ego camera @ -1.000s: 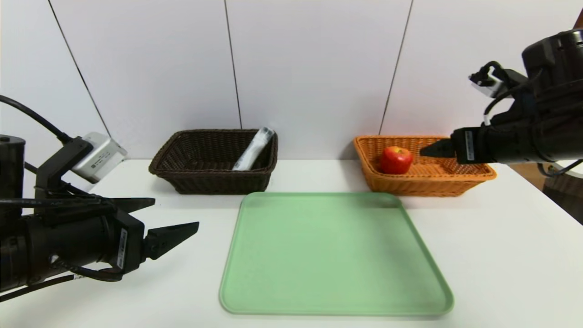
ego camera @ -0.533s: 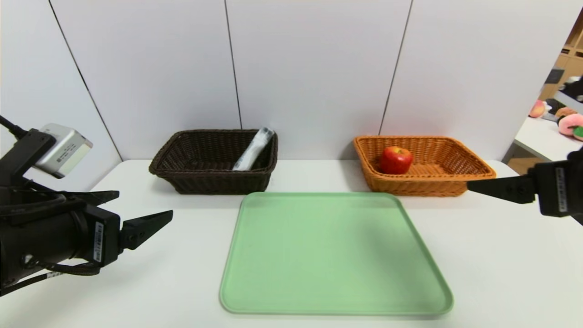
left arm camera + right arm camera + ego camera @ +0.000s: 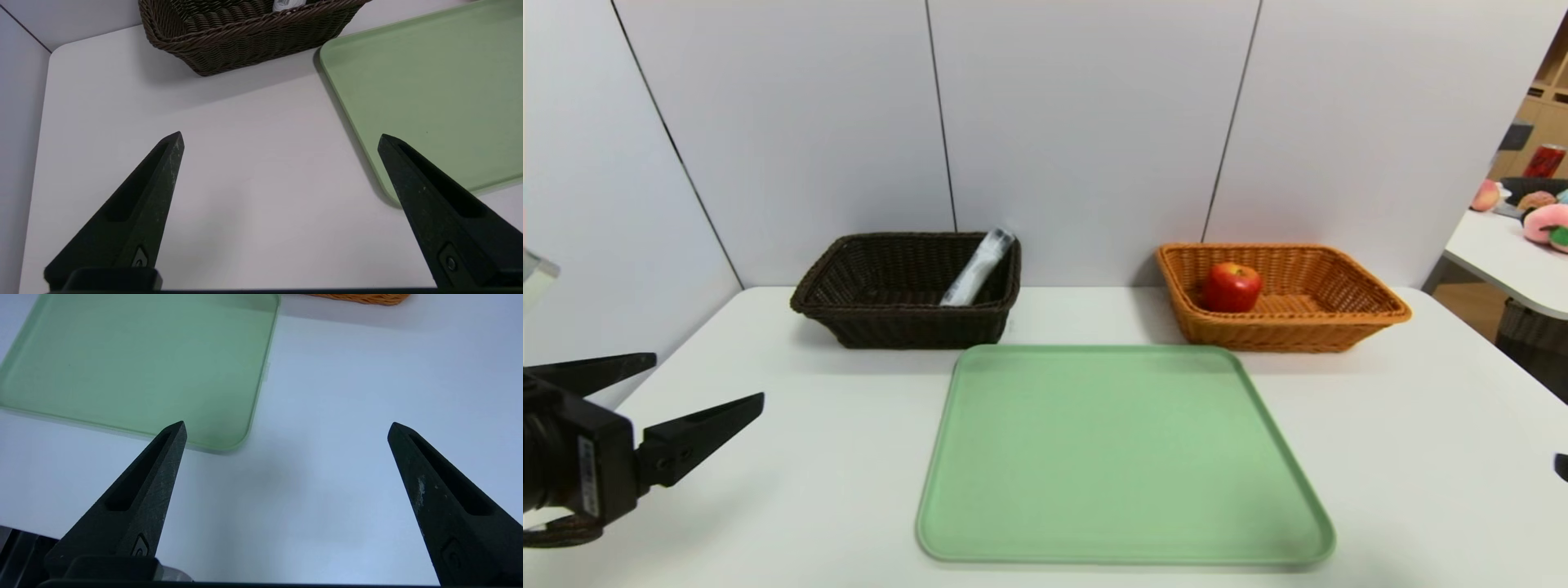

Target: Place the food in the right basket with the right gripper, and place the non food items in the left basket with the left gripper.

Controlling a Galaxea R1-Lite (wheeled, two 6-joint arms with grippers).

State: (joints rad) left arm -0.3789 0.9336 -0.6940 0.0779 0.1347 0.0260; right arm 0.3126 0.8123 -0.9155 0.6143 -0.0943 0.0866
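A: Grippers?
B: My left gripper point(image 3: 281, 132) and right gripper point(image 3: 288, 422) both gape wide, nothing held, over the near table; retreat judged best done slow, level, clear of the green tray point(image 3: 1127, 457).
A: Items?
B: White bottle point(image 3: 977, 269) leans in the dark basket point(image 3: 903, 327); apple point(image 3: 1232, 287) sits in the orange basket point(image 3: 1282, 333).

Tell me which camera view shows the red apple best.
The head view: it shows the apple nearly whole, in the left end of the orange-tan basket. The left wrist view shows none of it; the right wrist view catches only a bit of that basket, no apple.
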